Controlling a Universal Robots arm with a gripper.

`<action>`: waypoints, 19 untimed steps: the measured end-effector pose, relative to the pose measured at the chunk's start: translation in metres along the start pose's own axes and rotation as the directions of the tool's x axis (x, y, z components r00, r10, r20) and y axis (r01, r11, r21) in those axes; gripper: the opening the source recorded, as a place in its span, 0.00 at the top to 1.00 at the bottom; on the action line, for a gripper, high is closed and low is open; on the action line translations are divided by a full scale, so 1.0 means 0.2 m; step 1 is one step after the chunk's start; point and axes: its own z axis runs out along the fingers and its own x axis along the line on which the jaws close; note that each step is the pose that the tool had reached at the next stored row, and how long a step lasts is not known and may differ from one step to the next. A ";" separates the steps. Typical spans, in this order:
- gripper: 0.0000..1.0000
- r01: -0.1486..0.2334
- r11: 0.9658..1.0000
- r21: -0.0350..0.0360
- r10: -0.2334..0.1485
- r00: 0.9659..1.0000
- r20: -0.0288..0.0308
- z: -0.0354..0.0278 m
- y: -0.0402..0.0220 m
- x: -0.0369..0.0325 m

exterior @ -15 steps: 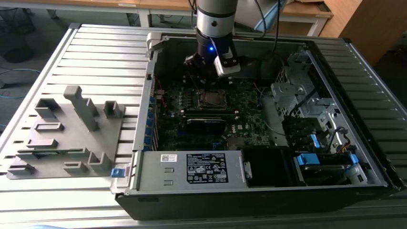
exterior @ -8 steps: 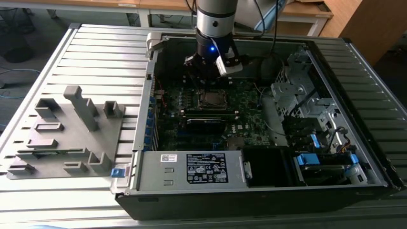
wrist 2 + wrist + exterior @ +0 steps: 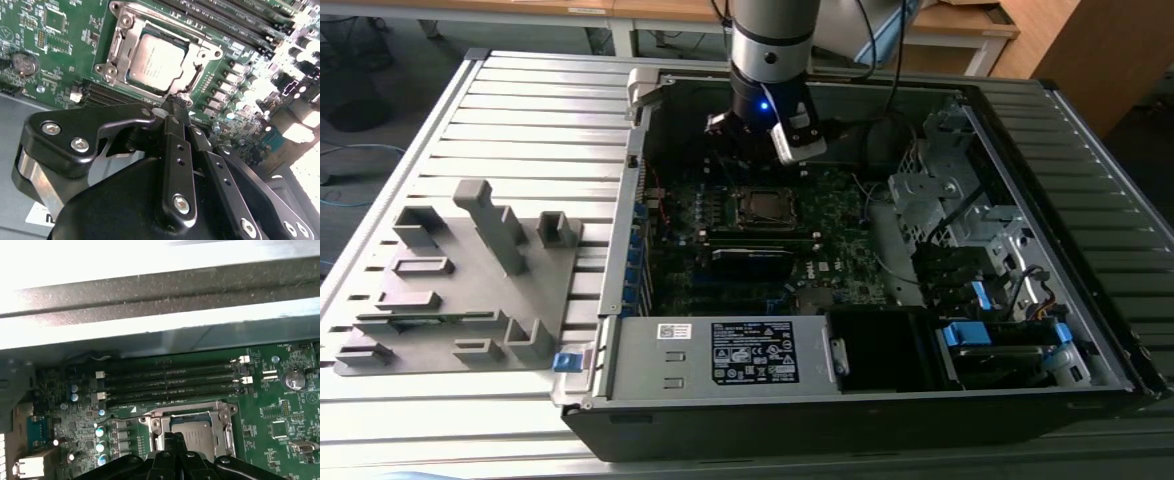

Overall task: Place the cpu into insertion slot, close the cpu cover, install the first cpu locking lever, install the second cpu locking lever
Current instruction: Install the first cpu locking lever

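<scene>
One cpu (image 3: 159,62), seated in the insertion slot (image 3: 194,75) under the flat-lying cpu cover (image 3: 117,47), on the motherboard (image 3: 65,50); pincer (image 3: 176,102), tips closed together, gripping nothing, just beside the cover's edge farthest from the memory slots (image 3: 235,20).

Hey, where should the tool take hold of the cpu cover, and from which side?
Probably the rim edge nearest the tool, coming in from that side at a downward slant. The cpu cover lies flat as a thin frame over the cpu, so only its outer rim offers a pinch; the cut-out centre gives nothing to hold.
</scene>
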 end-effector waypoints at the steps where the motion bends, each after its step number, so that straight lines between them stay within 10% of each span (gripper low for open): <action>1: 0.89 0.000 1.000 -0.003 0.000 1.000 0.000 0.000 -0.003 0.008; 10: 0.89 0.000 1.000 -0.006 0.000 1.000 0.001 -0.004 -0.019 0.053; 19: 0.89 0.001 1.000 -0.007 -0.001 1.000 0.004 -0.077 -0.011 0.053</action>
